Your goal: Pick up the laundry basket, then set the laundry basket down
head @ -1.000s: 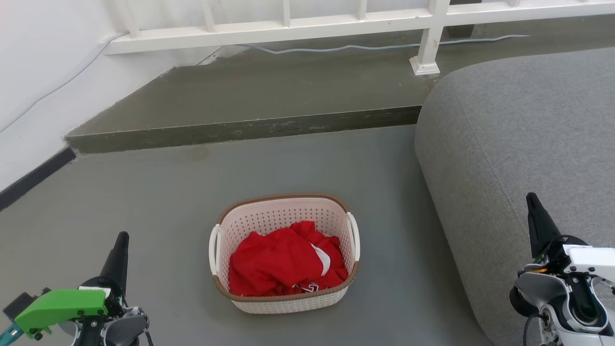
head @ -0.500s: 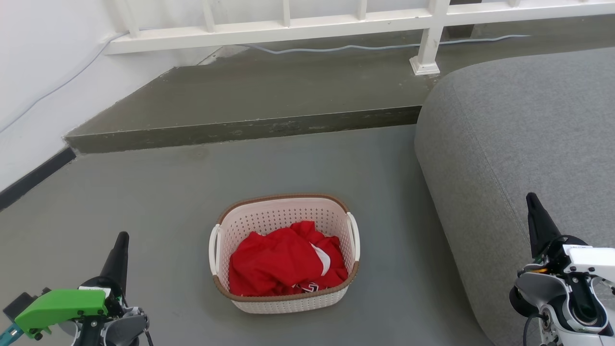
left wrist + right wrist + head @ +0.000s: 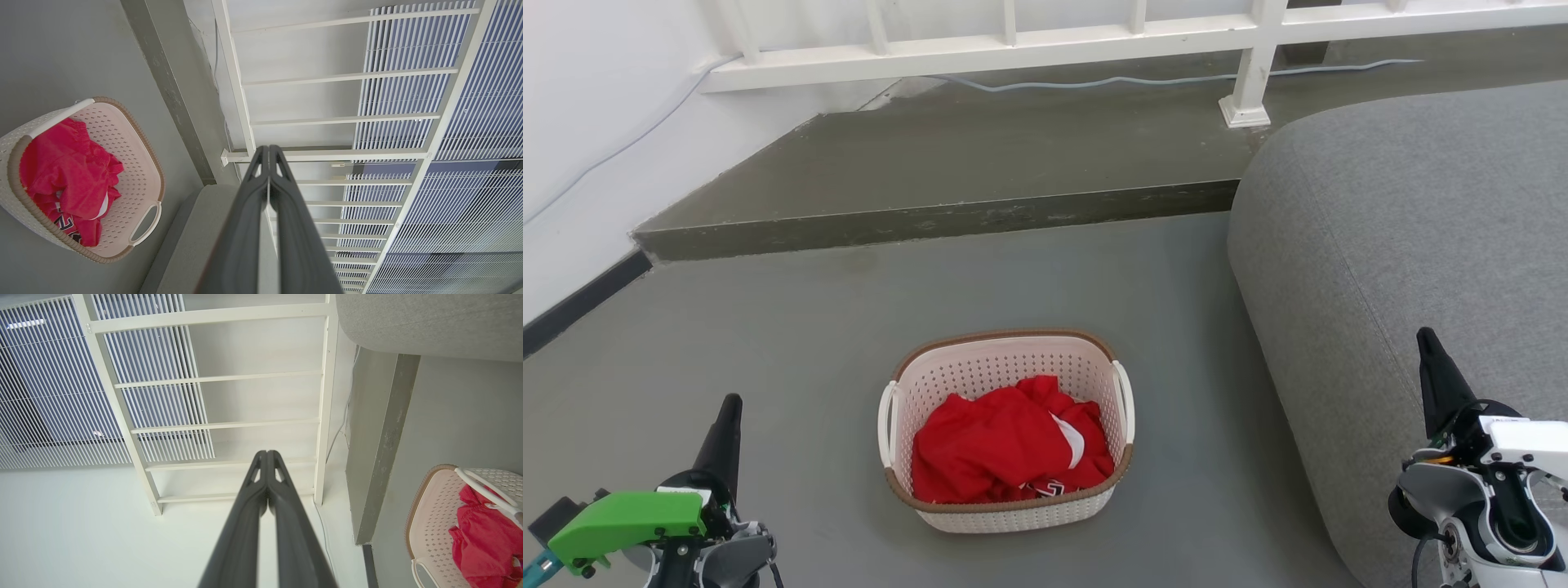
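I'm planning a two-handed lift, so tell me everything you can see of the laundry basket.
The laundry basket is a small rounded-rectangular cream plastic tub with perforated walls, a brown woven-look rim and a white loop handle on its left and right sides. It stands upright on the grey floor, holding a crumpled red garment. Nothing else touches it.
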### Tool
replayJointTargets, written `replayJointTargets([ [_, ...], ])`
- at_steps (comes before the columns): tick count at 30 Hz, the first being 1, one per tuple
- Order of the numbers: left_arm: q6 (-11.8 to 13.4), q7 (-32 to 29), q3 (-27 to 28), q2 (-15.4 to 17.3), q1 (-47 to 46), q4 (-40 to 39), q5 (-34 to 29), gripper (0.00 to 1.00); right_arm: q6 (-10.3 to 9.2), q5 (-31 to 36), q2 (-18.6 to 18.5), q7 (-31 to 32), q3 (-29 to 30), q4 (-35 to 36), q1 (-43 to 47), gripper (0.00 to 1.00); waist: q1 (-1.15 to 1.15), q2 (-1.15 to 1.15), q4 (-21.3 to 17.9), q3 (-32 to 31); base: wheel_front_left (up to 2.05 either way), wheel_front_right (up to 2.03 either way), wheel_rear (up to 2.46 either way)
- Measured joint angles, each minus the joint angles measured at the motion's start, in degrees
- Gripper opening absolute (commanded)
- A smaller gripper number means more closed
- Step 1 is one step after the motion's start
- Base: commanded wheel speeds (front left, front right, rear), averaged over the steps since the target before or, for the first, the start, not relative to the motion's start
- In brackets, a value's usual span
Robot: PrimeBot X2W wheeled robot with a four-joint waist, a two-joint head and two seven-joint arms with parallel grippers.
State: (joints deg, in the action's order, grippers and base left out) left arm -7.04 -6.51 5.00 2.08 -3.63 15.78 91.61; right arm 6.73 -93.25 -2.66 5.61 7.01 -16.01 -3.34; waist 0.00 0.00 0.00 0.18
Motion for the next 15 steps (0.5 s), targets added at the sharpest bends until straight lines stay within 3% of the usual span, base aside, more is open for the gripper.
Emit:
replayJointTargets([
  [15, 0.0, 0.0, 0.0, 0.0, 0.0, 0.0, 0.0, 0.0, 0.0, 0.0, 0.0, 0.0, 0.0, 0.0, 0.0, 0.0, 0.0, 0.0, 0.0, 0.0, 0.0, 0.0, 0.0],
])
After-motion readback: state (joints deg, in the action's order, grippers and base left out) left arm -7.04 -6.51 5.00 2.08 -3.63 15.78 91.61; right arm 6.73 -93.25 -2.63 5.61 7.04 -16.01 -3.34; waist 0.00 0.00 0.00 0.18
